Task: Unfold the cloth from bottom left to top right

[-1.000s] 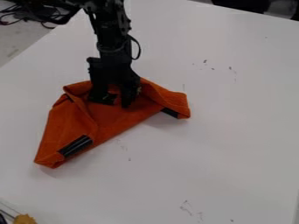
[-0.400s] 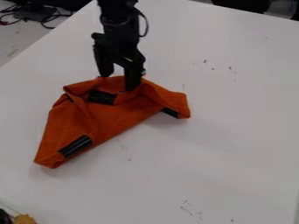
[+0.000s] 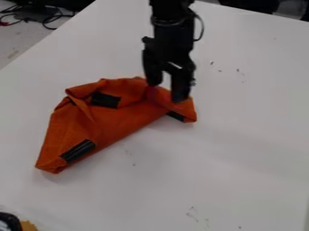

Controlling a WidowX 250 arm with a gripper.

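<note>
The black gripper (image 3: pixel 166 92) hangs over the right part of the orange cloth, its two fingers spread apart with nothing held between them. Whether its tips touch the fabric I cannot tell. Folded and creased, the orange cloth (image 3: pixel 114 124) lies on the left half of the white table, narrowing to a point at its lower left. Black patches show on it at the upper middle, near the lower-left corner and by the right corner. One finger hides some of the cloth's upper right edge.
The white table (image 3: pixel 235 144) has small dark marks. Black cables (image 3: pixel 45 18) lie beyond its edge at the upper left. At the lower left corner there is a yellow object (image 3: pixel 28 226) beside a black one (image 3: pixel 8 221).
My gripper has risen off the middle of the cloth and moved right, uncovering the upper black patch. The cloth keeps its shape. The black object at lower left has come further into view.
</note>
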